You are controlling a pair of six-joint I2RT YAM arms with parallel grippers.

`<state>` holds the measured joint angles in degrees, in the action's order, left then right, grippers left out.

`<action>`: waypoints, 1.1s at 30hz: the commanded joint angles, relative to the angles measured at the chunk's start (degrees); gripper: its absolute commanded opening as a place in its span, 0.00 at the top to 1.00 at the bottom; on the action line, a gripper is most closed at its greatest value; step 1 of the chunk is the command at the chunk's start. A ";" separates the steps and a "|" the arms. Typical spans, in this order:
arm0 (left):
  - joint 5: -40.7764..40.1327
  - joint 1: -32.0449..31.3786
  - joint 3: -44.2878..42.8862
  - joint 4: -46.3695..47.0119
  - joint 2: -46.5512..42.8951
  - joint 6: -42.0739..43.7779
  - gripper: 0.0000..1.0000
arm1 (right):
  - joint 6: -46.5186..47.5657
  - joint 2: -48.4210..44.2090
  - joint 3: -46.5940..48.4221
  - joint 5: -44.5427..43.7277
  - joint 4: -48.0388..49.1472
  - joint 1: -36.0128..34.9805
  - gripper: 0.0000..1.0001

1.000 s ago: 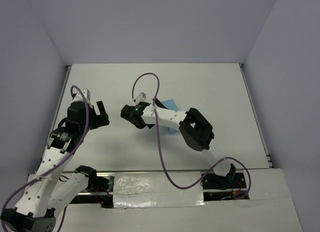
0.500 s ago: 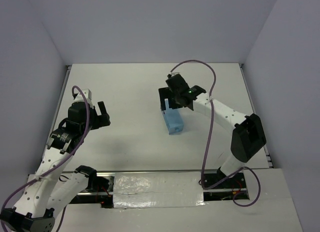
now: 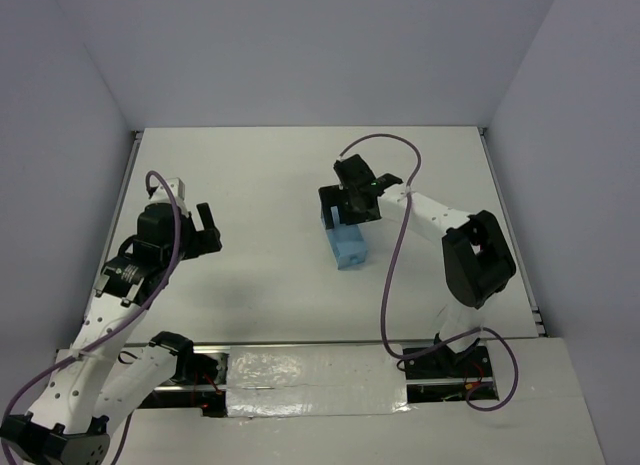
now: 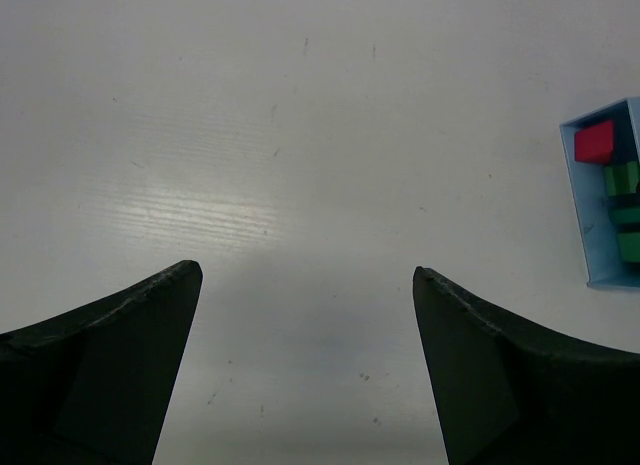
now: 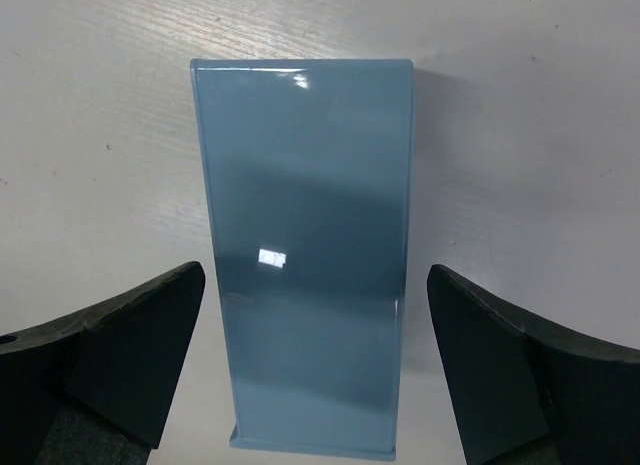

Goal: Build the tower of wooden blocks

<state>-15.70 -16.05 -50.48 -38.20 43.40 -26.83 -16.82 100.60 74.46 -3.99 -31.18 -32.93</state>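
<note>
The light-blue tray lies mid-table. In the left wrist view its open face shows at the right edge, holding a red block above green blocks. In the right wrist view only a smooth closed blue face of the tray shows and the blocks are hidden. My right gripper is open at the tray's far end, and its fingers straddle the tray without touching it. My left gripper is open and empty over bare table, well left of the tray.
The white table is bounded by grey walls at the back and both sides. The right arm's purple cable loops over the table right of the tray. Both arm bases stand at the near edge.
My right arm has swung from lying across the tray, gripper to its left, round to the tray's far end. The tray is now uncovered. The left arm has not moved.
</note>
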 commanded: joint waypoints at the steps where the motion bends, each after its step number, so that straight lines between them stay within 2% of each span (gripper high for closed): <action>1: 0.76 -0.29 -0.15 2.25 0.11 1.52 0.00 | 0.82 1.79 -0.98 2.41 3.14 0.32 0.00; 2: 0.68 -0.29 -0.15 2.33 0.11 1.52 0.00 | 0.74 1.97 -1.07 2.58 3.32 0.32 0.01; 5: 0.68 -0.29 -0.06 2.25 0.11 1.52 0.00 | 0.74 1.62 -1.59 3.73 3.93 0.32 0.15; 6: 0.76 -0.29 -0.15 2.25 0.11 1.60 0.01 | 0.73 1.45 -1.59 4.33 4.02 0.32 0.29; 7: 0.76 -0.29 -0.15 2.25 0.20 1.60 0.00 | 0.47 1.18 -1.42 5.12 3.67 0.32 0.35; 8: 0.76 -0.29 -0.15 2.25 0.20 1.52 0.01 | 0.21 1.18 -1.07 5.13 3.41 0.32 0.46; 11: 0.67 -0.29 -0.15 2.25 0.20 1.52 0.00 | -1.71 0.92 0.16 0.93 1.74 -0.20 0.59; 13: 0.67 -0.21 -0.23 2.25 0.11 1.60 0.00 | -2.86 1.18 2.08 -3.54 -0.53 -2.13 0.61; 15: 0.68 -0.29 -0.23 2.25 0.11 1.52 0.01 | -4.36 2.14 5.67 -12.07 -2.82 -4.07 0.62; 20: 0.50 -0.21 -0.15 2.16 -0.15 1.52 0.00 | -8.14 10.65 17.53 -27.09 -14.85 -11.44 0.62; 27: 0.41 -0.38 -0.15 2.07 -0.51 1.52 0.01 | -11.30 19.45 29.06 -34.32 -23.31 -15.50 0.61; 33: 0.50 -0.47 -0.15 2.25 -0.95 1.52 0.00 | -12.10 16.14 27.51 -37.50 -24.98 -15.42 0.60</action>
<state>-15.53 -16.25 -50.48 -38.09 43.31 -26.70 -27.20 120.14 100.73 -35.79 -52.73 -49.01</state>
